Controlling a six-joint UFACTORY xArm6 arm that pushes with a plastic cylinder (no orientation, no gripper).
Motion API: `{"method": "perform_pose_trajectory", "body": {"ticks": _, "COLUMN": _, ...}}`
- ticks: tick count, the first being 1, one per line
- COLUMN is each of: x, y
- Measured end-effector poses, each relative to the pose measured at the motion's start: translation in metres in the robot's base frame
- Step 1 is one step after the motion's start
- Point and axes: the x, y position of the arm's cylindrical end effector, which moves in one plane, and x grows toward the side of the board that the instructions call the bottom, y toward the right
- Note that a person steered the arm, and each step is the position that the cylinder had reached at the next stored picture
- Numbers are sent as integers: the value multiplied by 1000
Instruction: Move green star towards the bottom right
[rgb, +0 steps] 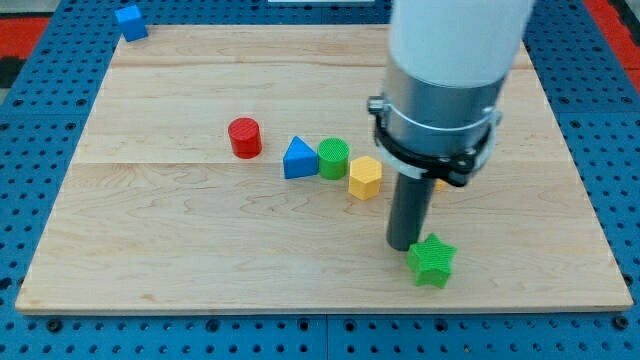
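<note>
The green star (432, 261) lies on the wooden board (200, 250) near the view's bottom, right of centre. My tip (404, 245) is at the end of the dark rod, touching or almost touching the star's upper left side. The arm's white and grey body rises above it and hides part of the board behind it.
A red cylinder (244, 137), a blue triangle (298, 159), a green cylinder (333, 158) and a yellow hexagon (365, 177) form a row left of the rod. A small yellow piece (441, 184) peeks out by the arm. A blue cube (130, 21) sits at the view's top left corner.
</note>
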Motion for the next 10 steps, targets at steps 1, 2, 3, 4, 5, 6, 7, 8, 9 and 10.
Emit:
{"method": "perform_pose_trajectory", "body": {"ticks": 1, "x": 13, "y": -27}}
{"method": "perform_pose_trajectory", "body": {"ticks": 2, "x": 54, "y": -56}}
{"method": "perform_pose_trajectory", "body": {"ticks": 3, "x": 63, "y": -48}}
{"method": "perform_pose_trajectory", "body": {"ticks": 4, "x": 56, "y": -47}}
{"method": "perform_pose_trajectory", "body": {"ticks": 5, "x": 49, "y": -47}}
{"method": "perform_pose_trajectory", "body": {"ticks": 6, "x": 39, "y": -47}}
{"method": "perform_pose_trajectory", "body": {"ticks": 7, "x": 32, "y": -44}}
{"method": "perform_pose_trajectory", "body": {"ticks": 8, "x": 32, "y": -12}}
{"method": "perform_pose_trajectory", "body": {"ticks": 9, "x": 32, "y": 28}}
{"method": "perform_pose_trajectory", "body": {"ticks": 10, "x": 32, "y": 69}}
